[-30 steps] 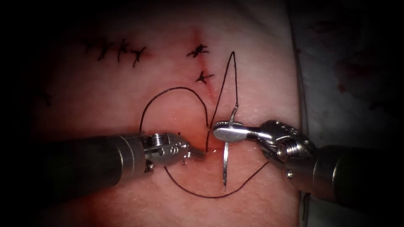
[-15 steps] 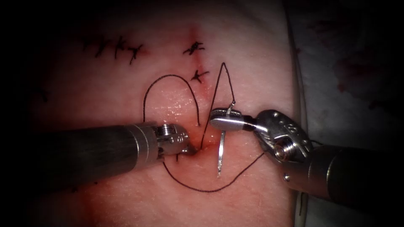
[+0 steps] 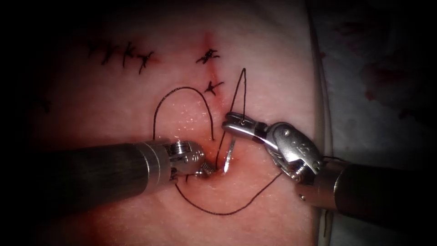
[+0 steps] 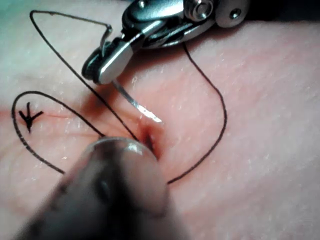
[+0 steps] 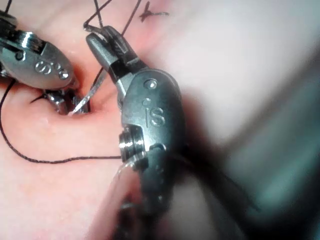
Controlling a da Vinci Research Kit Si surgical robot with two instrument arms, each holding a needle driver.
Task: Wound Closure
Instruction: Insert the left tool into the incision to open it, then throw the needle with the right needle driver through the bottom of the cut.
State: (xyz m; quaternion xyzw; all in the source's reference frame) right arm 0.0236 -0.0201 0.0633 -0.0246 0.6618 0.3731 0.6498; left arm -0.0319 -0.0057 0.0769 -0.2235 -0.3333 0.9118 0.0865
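My right tool [image 3: 234, 122] comes in from the right, its jaws shut on the curved needle [image 3: 231, 150] near its tail end. The needle hangs down and leftwards; its tip touches the tissue [image 3: 273, 68] at the open lower part of the cut [image 3: 217, 169], just right of my left tool [image 3: 205, 169]. That tool's jaws are open at the cut's left lip. Dark thread [image 3: 218, 212] runs from the needle's tail up to a peak, down into the cut, and loops on both sides. The left wrist view has the needle [image 4: 132, 102] in the right tool [image 4: 100, 65].
Two tied stitches [image 3: 208, 56] [image 3: 213, 85] close the cut's upper part. A row of older stitches [image 3: 123, 53] lies at the upper left. Red fluid wets the cut around the tools. The tissue's edge and a stained cloth [image 3: 373, 91] lie to the right.
The right tool has moved left and tilted, swinging the needle's tip from below the jaws up to the cut. The left tool has slid slightly right at the cut's left lip.
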